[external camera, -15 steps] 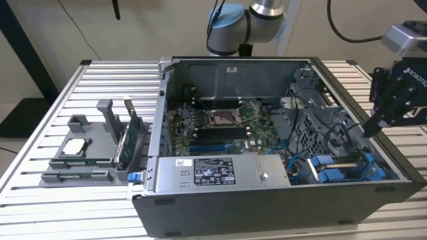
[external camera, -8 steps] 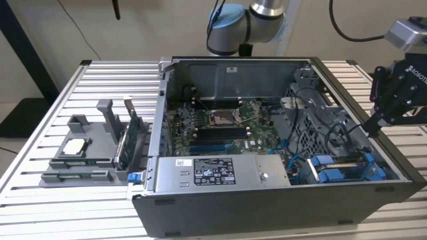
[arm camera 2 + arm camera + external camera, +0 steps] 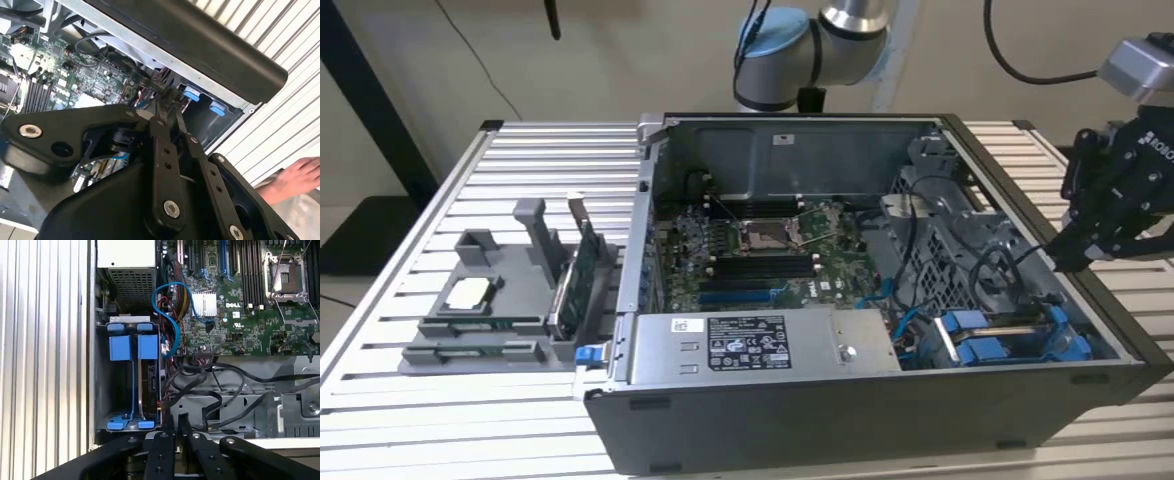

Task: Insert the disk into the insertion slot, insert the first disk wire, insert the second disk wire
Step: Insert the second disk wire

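Nearest in the second wrist view, the gripper (image 3: 170,97) hangs over the computer case (image 3: 200,45) wall, fingers drawn narrow; whether they pinch a wire, I cannot tell. That view adds a person's hand (image 3: 295,177) close by.

First wrist view: the disk (image 3: 147,375) sits in the drive cage (image 3: 102,390). Loose black cables (image 3: 200,371) beside the fingertips could snag.

Exterior view: the cage lies near, on the exterior view's right.

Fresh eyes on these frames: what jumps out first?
The open computer case on the slatted table, with blue carrier frames seated in the insertion slot at its corner. The gripper hangs over the case's edge on the exterior view's right, and a person's hand is at the table's edge in the second wrist view.
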You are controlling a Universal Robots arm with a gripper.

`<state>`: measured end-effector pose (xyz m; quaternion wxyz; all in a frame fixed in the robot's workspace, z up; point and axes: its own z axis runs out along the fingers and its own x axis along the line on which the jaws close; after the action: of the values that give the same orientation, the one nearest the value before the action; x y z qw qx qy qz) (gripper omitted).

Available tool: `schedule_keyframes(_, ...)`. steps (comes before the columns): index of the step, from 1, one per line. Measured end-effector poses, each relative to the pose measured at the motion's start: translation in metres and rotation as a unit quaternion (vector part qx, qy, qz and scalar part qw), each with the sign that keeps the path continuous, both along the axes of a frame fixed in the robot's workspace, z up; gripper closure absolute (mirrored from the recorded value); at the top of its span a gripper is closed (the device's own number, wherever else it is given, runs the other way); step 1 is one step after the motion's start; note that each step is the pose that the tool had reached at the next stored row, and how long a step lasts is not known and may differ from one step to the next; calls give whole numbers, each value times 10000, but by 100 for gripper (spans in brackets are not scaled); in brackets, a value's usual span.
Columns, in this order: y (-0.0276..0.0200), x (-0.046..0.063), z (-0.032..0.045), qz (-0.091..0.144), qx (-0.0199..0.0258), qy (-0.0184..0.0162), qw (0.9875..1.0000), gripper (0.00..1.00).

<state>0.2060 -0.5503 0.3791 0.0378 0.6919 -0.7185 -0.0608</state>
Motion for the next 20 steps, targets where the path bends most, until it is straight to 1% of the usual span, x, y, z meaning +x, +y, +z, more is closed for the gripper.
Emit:
schedule_keyframes(2, -3, 25, 1, 0, -1, 0, 10000, 76)
schedule_keyframes(3, -6, 43, 0, -1, 0, 1, 10000, 69)
schedule_keyframes(8, -21, 145, 1, 0, 0, 2, 10000, 69)
schedule_keyframes(12, -24, 157, -11, -15, -1, 2, 10000, 69)
schedule_keyframes(15, -26, 157, -25, -94, 0, 10, 10000, 69)
schedule_keyframes(20, -25, 157, -39, -344, 1, 44, 9994, 69)
